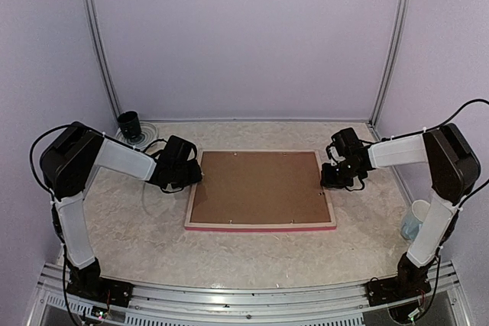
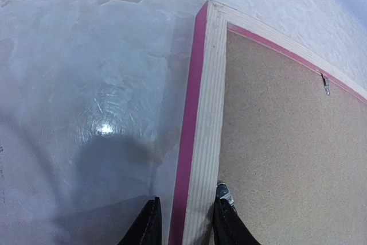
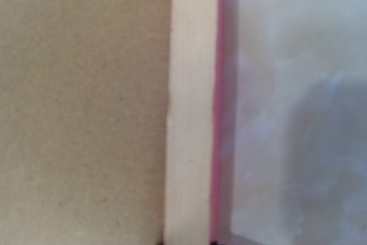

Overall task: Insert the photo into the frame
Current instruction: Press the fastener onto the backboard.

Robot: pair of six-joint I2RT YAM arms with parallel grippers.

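Pink-red along its edges and pale wood on its upturned back, the frame [image 1: 260, 224] is lying face down mid-counter [image 1: 137, 227] in the top view. The brown backing board [image 1: 256, 185] is sitting inside it as the only filling on show. The photo is not showing in any view; if it is in the frame, it is lying hidden under that board. The left tool [image 1: 189, 179] is reaching to the frame's left rail and the right tool [image 1: 330, 181] to its right rail, probably to steady or square it from both sides. A dark cup [image 1: 129, 123] is standing at the far left corner and a pale mug [image 1: 413, 219] at the right edge, partly behind the right arm. What either is holding cannot be seen.

From the left wrist, the fingers [image 2: 148, 225] are standing apart and straddling the left rail. One is hanging just outside the pink edge with a sliver of counter between, the other on the inner side against the board. That is looking like a loose bracket, not a clamp. A small metal tab [image 2: 326, 84] is lying over the board's far edge, likely pinning it in.

From the right wrist, everything is blurring close against the right rail — board on one side, counter on the other. This tool's tips are all but cut off at the bottom, so I cannot tell whether they are apart or clamped.
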